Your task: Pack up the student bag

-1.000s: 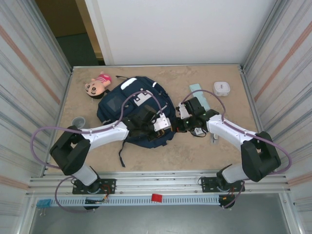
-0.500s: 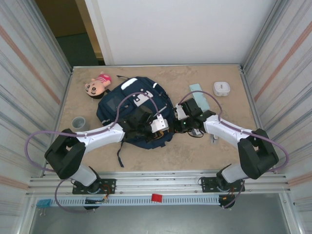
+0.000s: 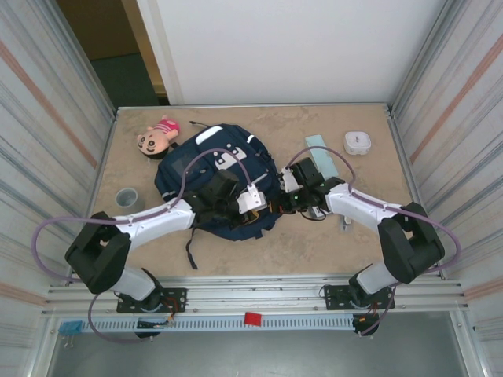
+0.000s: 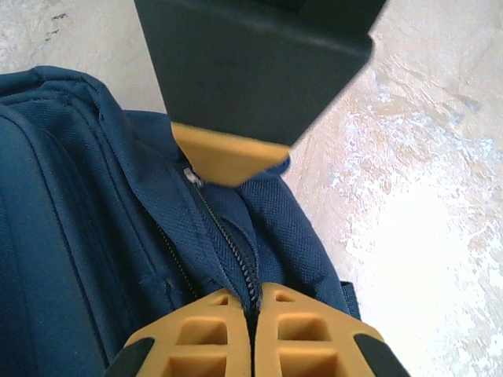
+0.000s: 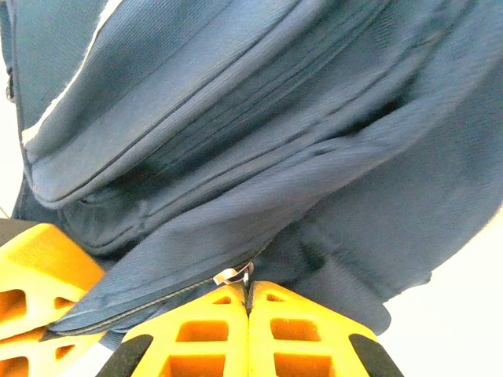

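Opening step, by the look of it: your left gripper (image 4: 253,310) is pinching its jaws together on the zipper seam at the near-right edge of the student bag (image 3: 206,145). Your right gripper (image 5: 248,302) is clamping the zipper pull (image 5: 233,275) just beside it. Next you're probably needing to draw the pull along while bracing the fabric. The bag is lying flat on the desk (image 3: 314,243), navy, white-trimmed, looking zipped.

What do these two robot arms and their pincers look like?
The left arm and right arm each have white tubular links between chunky black joints, on a black base. A mauve cable loops loosely along each. The left pincer and right pincer have two orange-yellow plastic fingers with hollow, ribbed pockets.
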You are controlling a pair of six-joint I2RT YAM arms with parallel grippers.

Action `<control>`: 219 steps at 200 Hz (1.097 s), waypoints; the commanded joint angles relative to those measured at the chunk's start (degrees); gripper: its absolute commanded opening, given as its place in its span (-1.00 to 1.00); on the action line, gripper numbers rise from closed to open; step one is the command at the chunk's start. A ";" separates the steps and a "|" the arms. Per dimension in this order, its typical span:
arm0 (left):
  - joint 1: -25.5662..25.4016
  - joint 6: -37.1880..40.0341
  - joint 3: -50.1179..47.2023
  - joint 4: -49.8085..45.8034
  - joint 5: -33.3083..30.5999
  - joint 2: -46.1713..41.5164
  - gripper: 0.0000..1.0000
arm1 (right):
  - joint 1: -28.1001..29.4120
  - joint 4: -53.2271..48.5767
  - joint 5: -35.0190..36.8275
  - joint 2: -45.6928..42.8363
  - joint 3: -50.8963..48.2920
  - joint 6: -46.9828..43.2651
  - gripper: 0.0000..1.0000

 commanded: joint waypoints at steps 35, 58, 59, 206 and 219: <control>2.08 9.36 -2.41 -10.95 0.36 -12.21 -1.00 | -4.87 -3.54 3.91 1.13 0.88 -1.05 -1.00; 2.24 9.85 -4.35 -13.33 -1.13 -15.03 -0.61 | -3.39 -0.69 0.63 0.21 0.16 -1.97 -1.00; 2.24 9.70 -4.37 -13.33 -1.18 -15.15 -0.56 | -3.23 -0.66 0.60 0.18 0.12 -2.02 -1.00; -5.46 -8.46 5.74 -1.25 -17.32 6.07 -0.83 | -0.32 0.97 1.93 -0.44 -1.98 -2.33 -1.00; -4.52 -8.19 3.87 -0.22 -11.75 3.67 -1.00 | -0.44 2.68 0.92 -0.40 -2.85 -2.50 -1.00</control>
